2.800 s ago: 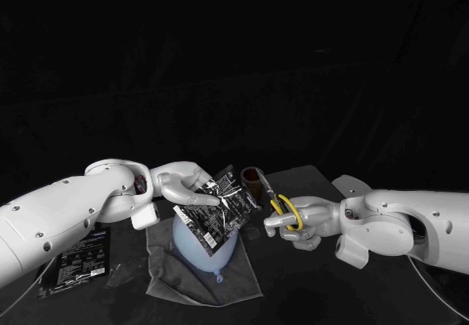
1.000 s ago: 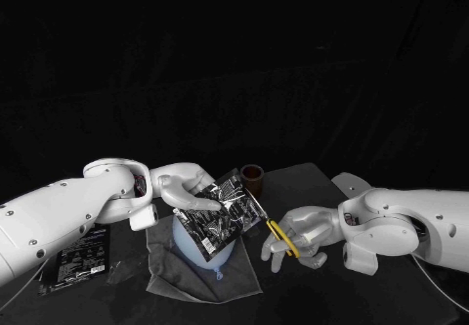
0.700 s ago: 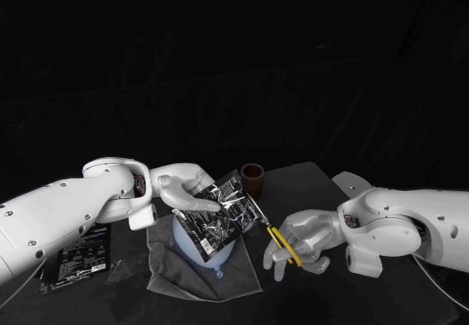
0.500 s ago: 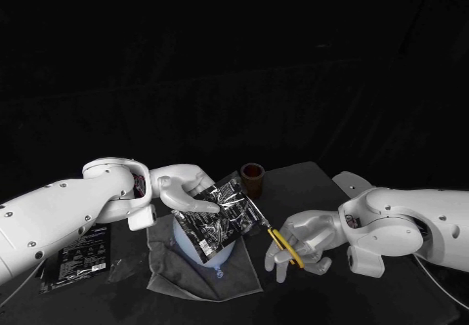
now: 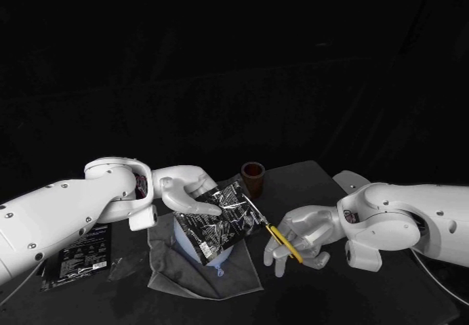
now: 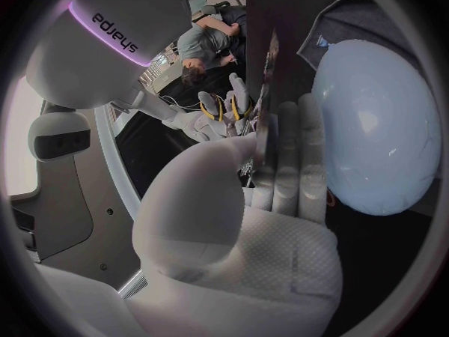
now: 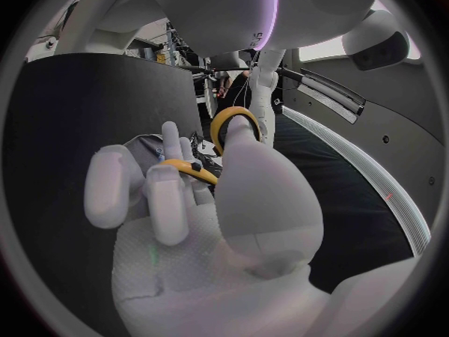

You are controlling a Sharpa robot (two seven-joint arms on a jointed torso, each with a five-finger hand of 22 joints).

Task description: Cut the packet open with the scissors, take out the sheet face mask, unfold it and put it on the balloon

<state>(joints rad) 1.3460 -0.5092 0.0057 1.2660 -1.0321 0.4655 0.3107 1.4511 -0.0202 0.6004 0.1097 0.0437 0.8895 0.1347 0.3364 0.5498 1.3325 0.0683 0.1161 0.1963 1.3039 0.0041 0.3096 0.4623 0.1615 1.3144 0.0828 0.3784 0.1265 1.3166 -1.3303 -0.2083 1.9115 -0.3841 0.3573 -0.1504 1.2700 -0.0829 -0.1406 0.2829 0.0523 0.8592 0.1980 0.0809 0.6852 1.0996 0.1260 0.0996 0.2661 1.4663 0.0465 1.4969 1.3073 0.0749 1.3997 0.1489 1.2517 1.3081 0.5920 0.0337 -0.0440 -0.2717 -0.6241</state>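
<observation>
left hand (image 5: 186,193): raised above the desk (image 5: 313,181) – thumb and fingers pinch the packet (image 5: 220,220) at its upper left corner; in the left wrist view the fingers (image 6: 299,150) lie pressed together, side by side, behind the packet's edge
packet: dark foil with pale print, held tilted in the air, between the 2 hands, over the balloon (image 6: 374,138)
right hand (image 5: 303,237): raised above the desk, just right of the packet; holds the scissors (image 5: 280,240), fingers (image 7: 168,187) curled through the yellow loops, thumb in the other loop
scissors: yellow handles in the right hand, dark blades point up-left and reach the packet's right edge; cannot tell if the blades are apart or bite the foil
balloon: pale blue, lies on the grey cloth (image 5: 196,277), mostly hidden under the packet in the head view
grey cloth: spread on the desk below the left hand
brown cup (image 5: 253,177): upright on the desk, behind the packet – apart from both hands
2nd packet (image 5: 76,261): flat on the desk under the left arm, well apart from the cloth's middle
</observation>
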